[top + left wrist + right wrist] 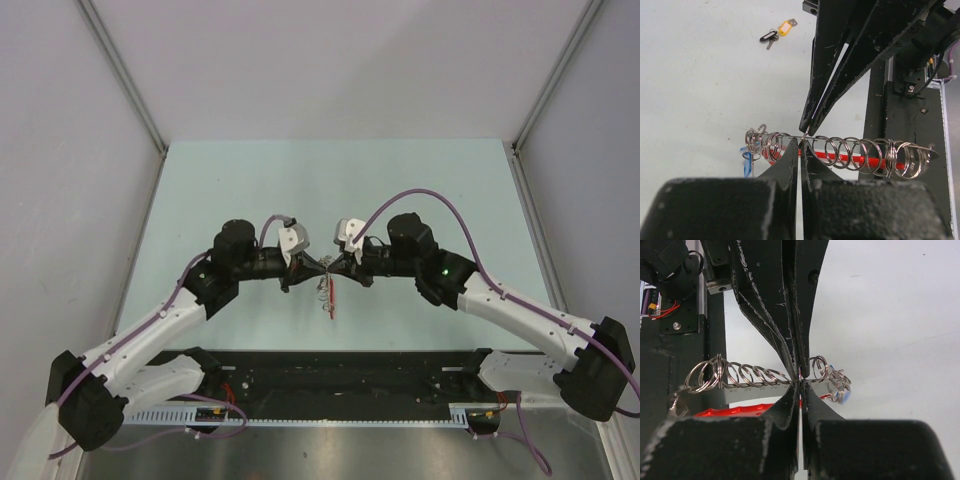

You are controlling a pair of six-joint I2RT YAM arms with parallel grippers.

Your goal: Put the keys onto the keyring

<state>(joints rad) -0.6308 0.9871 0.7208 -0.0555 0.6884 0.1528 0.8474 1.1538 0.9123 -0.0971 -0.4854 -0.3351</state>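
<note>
Over the pale green tabletop [250, 190]: the keyring [855, 152], a thin silver wire ring pulled out into a long loose coil, hangs level and clear of the surface. From one side of the keyring comes the left hand [800, 145], fingers pressed together, tips nipping a single strand of the wire. From the opposite side comes the right hand [807, 131], likewise clamped tight on that same strand, so the two sets of tips all but touch. A long, straight red strip runs along just behind the coil. A small blue-headed key [746, 161] dangles at one end of the keyring. A small yellow-headed key [784, 28] lies flat on the tabletop, well apart from the keyring. Just beside it is a dark item [767, 36], too small to identify.
</note>
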